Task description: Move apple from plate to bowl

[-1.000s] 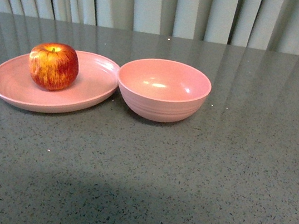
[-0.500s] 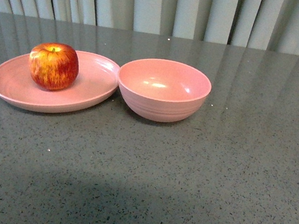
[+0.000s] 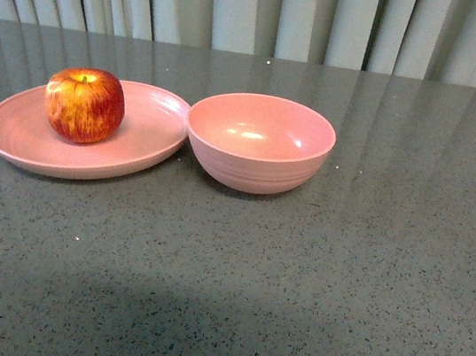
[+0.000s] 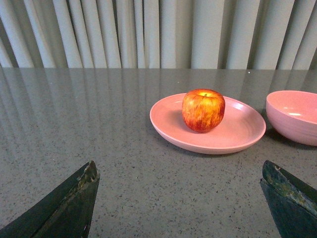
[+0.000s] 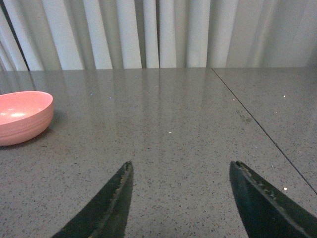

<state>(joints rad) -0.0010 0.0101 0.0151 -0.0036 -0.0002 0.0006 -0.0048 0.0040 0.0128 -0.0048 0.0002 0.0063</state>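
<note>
Dark grey speckled table (image 3: 340, 274), glossy, with a pale pleated curtain (image 3: 245, 9) across the back. Against the front view half a second ago: no real change, apple (image 3: 84, 104) in the same spot on the plate (image 3: 152, 125), bowl (image 3: 257, 170) in the same spot, at most a hair's drift of the whole picture leftward; same story against one second ago. Apple upright, stem and stem dimple pointing straight up, yellow patch round the stem, red streaked sides; near round, a touch wider than tall, so no clear long axis. Sitting around the middle of the plate, a little toward the far rim, not in the bowl. Plate wide and shallow, long axis left to right in the front view, right rim touching or just shy of the bowl's left side, cannot tell which. Bowl just right of the plate, upright, mouth up, faint ridges on the outer wall, light glare on the inner floor. Left gripper (image 4: 179, 171) spread wide and released, dark fingers (image 4: 69, 203) low over the table, well apart from the apple, facing plate and apple head-on with the bowl's edge at the side. Right gripper (image 5: 182, 166) likewise spread and released, fingers (image 5: 111, 206) over bare table, bowl off to one side, thin seam (image 5: 257, 124) in the tabletop ahead
</note>
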